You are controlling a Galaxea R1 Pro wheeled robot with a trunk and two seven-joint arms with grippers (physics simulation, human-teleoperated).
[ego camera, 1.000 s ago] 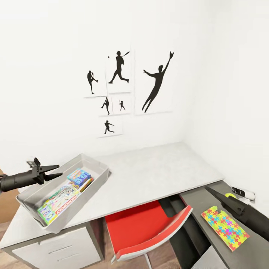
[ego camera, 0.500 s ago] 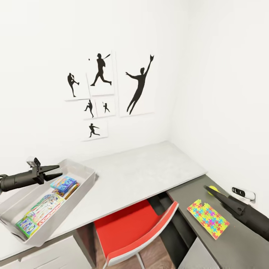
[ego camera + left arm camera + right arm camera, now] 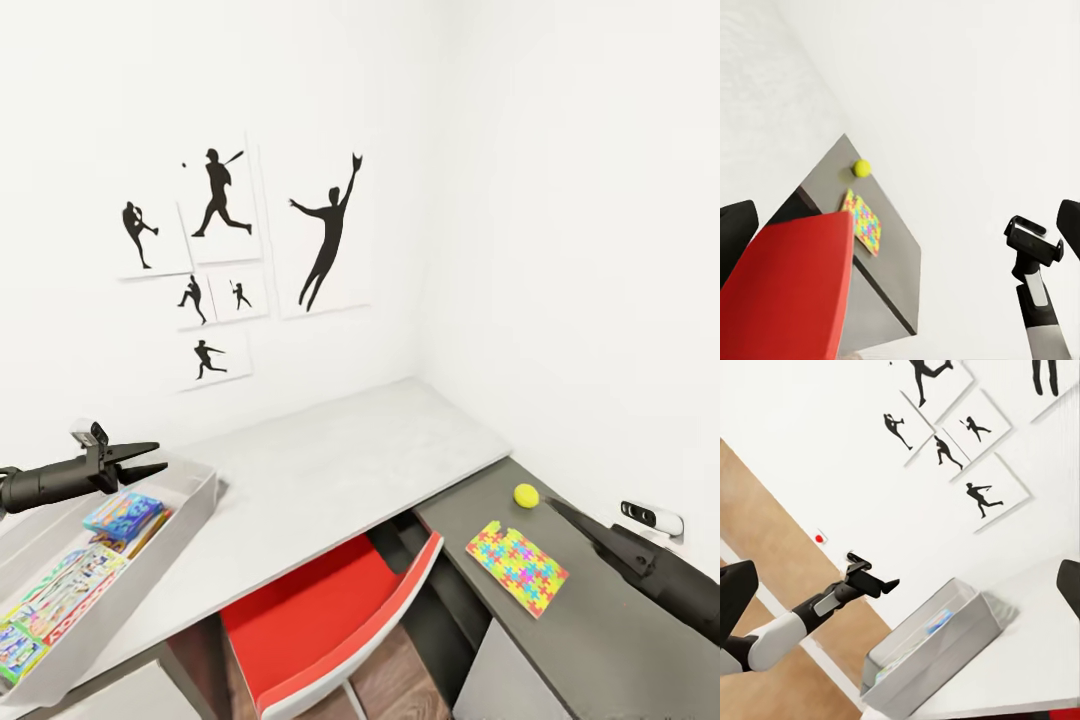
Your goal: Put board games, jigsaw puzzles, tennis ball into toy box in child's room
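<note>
Your left gripper (image 3: 150, 459) hovers spread and empty over the toy box (image 3: 190, 497), which holds board games (image 3: 122, 514); your right gripper (image 3: 556, 507) is spread open, near the tennis ball (image 3: 526, 495) and jigsaw puzzle (image 3: 516, 566) on the table's (image 3: 340, 465) dark right end; next, I judge, reach for the ball; a red chair (image 3: 320, 620) sits below, silhouette posters (image 3: 240, 250) on the white wall.

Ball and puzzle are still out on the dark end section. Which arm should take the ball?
Right, probably. The right gripper hangs just beside the ball and puzzle; the left gripper is over the toy box, far across the table.
</note>
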